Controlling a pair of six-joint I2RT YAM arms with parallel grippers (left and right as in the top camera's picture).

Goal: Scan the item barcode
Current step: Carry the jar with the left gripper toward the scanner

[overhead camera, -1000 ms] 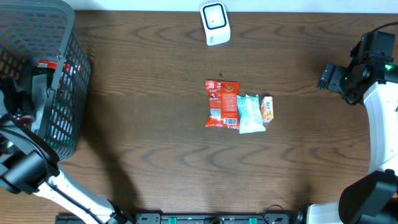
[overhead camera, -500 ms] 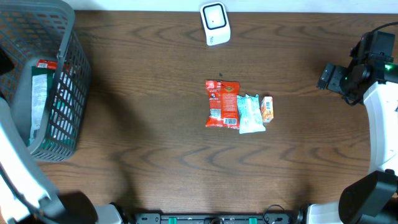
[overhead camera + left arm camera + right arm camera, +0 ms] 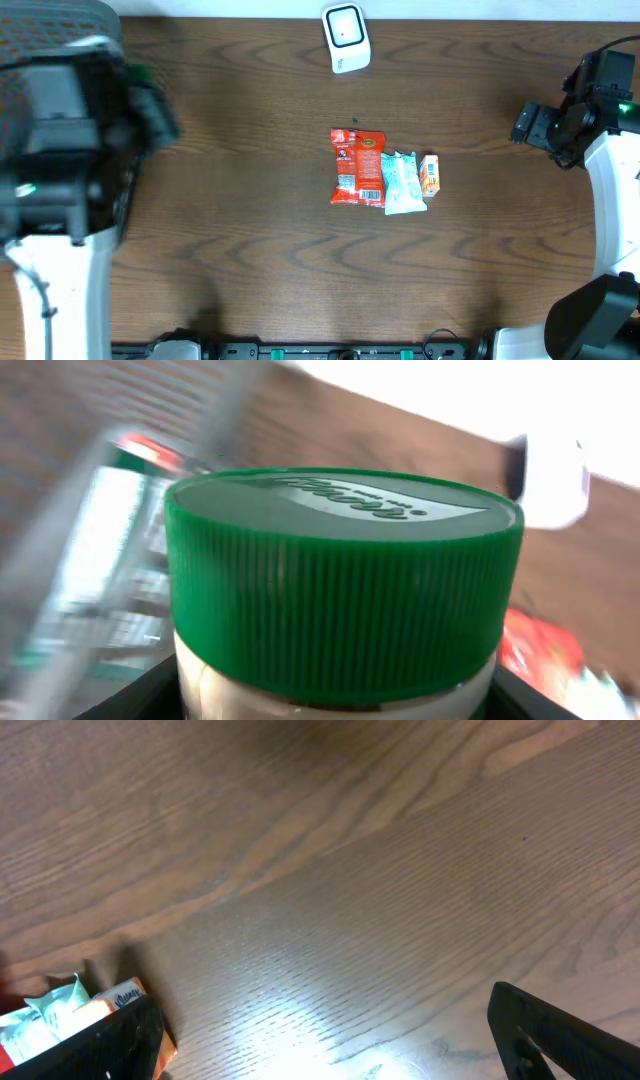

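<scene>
the jar [image 3: 330,610], whose green ribbed lid [image 3: 345,510] bears raised script too blurred to read, sits clamped between the fingers [image 3: 140,700] of the left gripper [image 3: 335,695], raised over the table's left side beside the grey basket [image 3: 90,560] and well apart from the white scanner [image 3: 346,38] at the far edge. mid-table lie a red packet [image 3: 357,167] with a white label panel, a pale blue-green packet [image 3: 403,183] and a small orange box [image 3: 430,174], side by side in a row, their print too small to read. the right gripper [image 3: 330,1040] hangs over the wooden table [image 3: 330,870], jaws spread wide, grasping nothing.
</scene>
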